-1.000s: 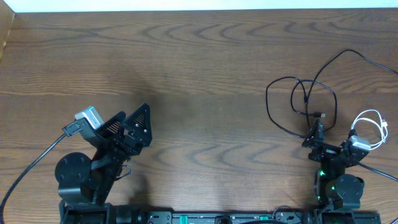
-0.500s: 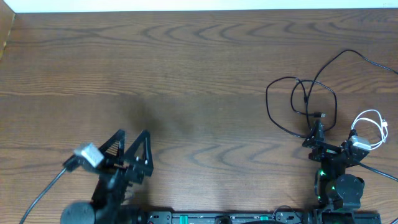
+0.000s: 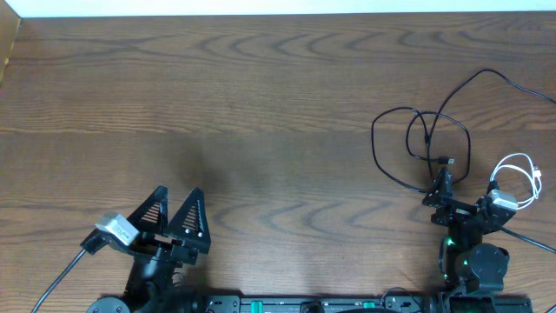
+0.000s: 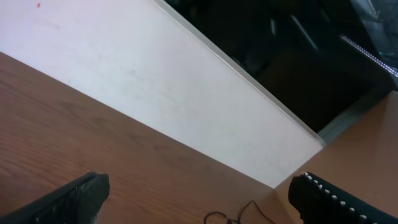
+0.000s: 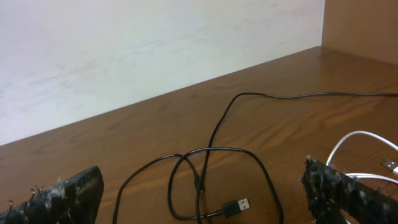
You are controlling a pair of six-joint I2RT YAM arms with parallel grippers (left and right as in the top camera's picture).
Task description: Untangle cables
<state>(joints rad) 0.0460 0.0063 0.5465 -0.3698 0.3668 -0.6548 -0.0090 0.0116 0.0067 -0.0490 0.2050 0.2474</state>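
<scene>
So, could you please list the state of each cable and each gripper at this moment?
black cables: lying on the table, looped and crossing one another, not untangled yet, not held
white cable: lying on the table in a loose loop, not held
left gripper: open, empty, far from the cables
right gripper: open, empty, just before the black loops

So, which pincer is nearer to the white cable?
Right. The right pincer sits close beside the white cable, just to its left. The left pincer is far off at the opposite side, with nothing near it.
</scene>
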